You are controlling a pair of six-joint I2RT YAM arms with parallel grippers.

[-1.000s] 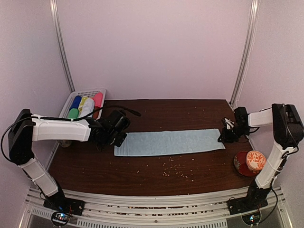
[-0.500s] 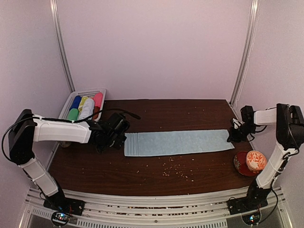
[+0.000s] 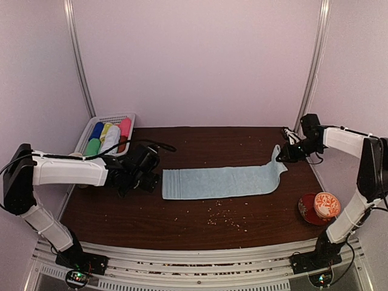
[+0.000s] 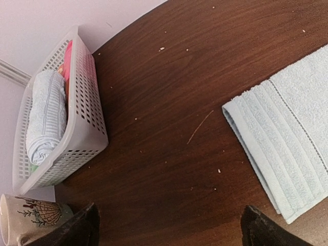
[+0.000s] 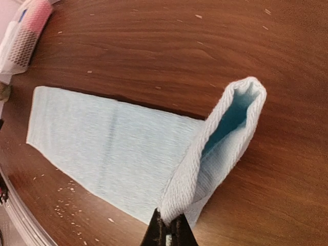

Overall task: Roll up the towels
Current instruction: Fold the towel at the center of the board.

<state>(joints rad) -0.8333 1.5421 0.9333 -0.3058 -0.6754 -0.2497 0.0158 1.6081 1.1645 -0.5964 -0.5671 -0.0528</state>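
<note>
One pale light-blue towel (image 3: 218, 182) lies flat and stretched left to right across the brown table. My right gripper (image 3: 280, 156) is shut on the towel's right end and holds it lifted and folded back. In the right wrist view the gripper (image 5: 168, 228) pinches the hem of the towel (image 5: 102, 148). My left gripper (image 3: 147, 180) is open and empty, low over bare wood just left of the towel's left end (image 4: 287, 143). A pale rolled cloth (image 4: 46, 113) lies in the basket.
A white slatted basket (image 3: 124, 116) with bright coloured rolls stands at the back left. A patterned mug (image 4: 20, 220) stands near it. A red dish with an orange patterned cup (image 3: 324, 205) sits at the front right. Crumbs (image 3: 221, 215) lie in front of the towel.
The right gripper dragged the towel to the right, then lifted its right end up and back. The left gripper now stands apart from the towel's left end.
</note>
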